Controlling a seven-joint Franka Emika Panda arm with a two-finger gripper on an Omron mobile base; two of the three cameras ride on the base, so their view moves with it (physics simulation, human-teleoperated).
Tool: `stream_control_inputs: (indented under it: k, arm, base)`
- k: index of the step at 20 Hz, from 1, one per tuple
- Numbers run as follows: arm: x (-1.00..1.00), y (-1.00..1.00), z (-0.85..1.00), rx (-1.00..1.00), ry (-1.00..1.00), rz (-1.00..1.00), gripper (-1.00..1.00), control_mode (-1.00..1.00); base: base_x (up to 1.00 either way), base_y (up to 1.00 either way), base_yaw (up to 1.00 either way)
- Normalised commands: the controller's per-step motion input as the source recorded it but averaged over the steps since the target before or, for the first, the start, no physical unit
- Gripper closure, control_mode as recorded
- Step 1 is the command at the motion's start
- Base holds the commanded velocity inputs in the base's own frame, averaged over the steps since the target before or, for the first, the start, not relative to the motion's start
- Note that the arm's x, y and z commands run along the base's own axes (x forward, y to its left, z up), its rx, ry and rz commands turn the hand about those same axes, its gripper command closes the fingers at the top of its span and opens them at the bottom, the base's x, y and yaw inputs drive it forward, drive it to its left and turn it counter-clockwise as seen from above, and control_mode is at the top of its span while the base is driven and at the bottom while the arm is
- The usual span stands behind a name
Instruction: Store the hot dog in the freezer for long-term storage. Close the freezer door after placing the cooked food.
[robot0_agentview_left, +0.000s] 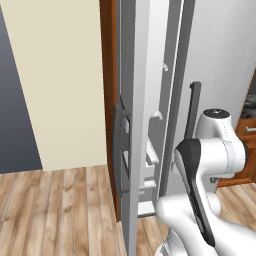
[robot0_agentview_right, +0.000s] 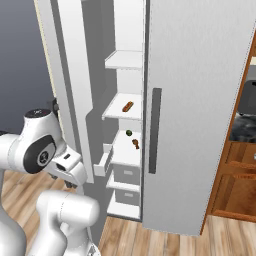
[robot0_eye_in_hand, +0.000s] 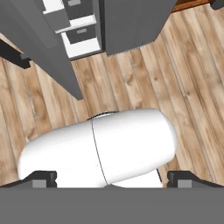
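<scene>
The hot dog (robot0_agentview_right: 128, 106), an orange-red sausage in a tan bun, lies on a middle white shelf of the freezer (robot0_agentview_right: 125, 60). The freezer door (robot0_agentview_right: 67, 65) stands wide open to the left. In the left base view the freezer door (robot0_agentview_left: 135, 75) shows edge-on, with its dark handle (robot0_agentview_left: 120, 145) and white inner bins (robot0_agentview_left: 150, 160). My gripper (robot0_eye_in_hand: 111, 181) points down at the wooden floor, away from the shelves. Its fingertips (robot0_eye_in_hand: 40, 180) stand far apart, open, with nothing held between them.
A small green round item (robot0_agentview_right: 129, 133) and a dark brown lump (robot0_agentview_right: 135, 144) lie on the shelf below the hot dog. The plain grey fridge door (robot0_agentview_right: 200, 100) with its dark handle (robot0_agentview_right: 155, 130) is shut. Brown wooden cabinets (robot0_agentview_right: 240, 175) stand to the right. Grey freezer drawers (robot0_eye_in_hand: 76, 22) sit low.
</scene>
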Motion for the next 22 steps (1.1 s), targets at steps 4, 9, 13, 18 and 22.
stream_control_inputs:
  k: [4,9,13,18,22]
  arm:
    - [0.00,0.49,0.00,0.00,-0.19,-0.27,-1.00,-1.00]
    - [0.11,0.80,-0.04,-0.04,-0.17,-0.51,-1.00,-1.00]
    - [0.33,0.80,-0.09,-0.07,-0.06,-0.47,-1.00,-1.00]
    - [0.32,0.98,0.00,-0.25,-0.37,-0.43,-1.00,-1.00]
    - [0.54,0.87,0.00,-0.29,-0.34,-0.38,-1.00,-1.00]
  base:
    - [0.00,0.00,0.00]
    - [0.00,0.00,0.00]
    - [0.00,0.00,0.00]
    - [0.00,0.00,0.00]
    - [0.00,0.00,0.00]
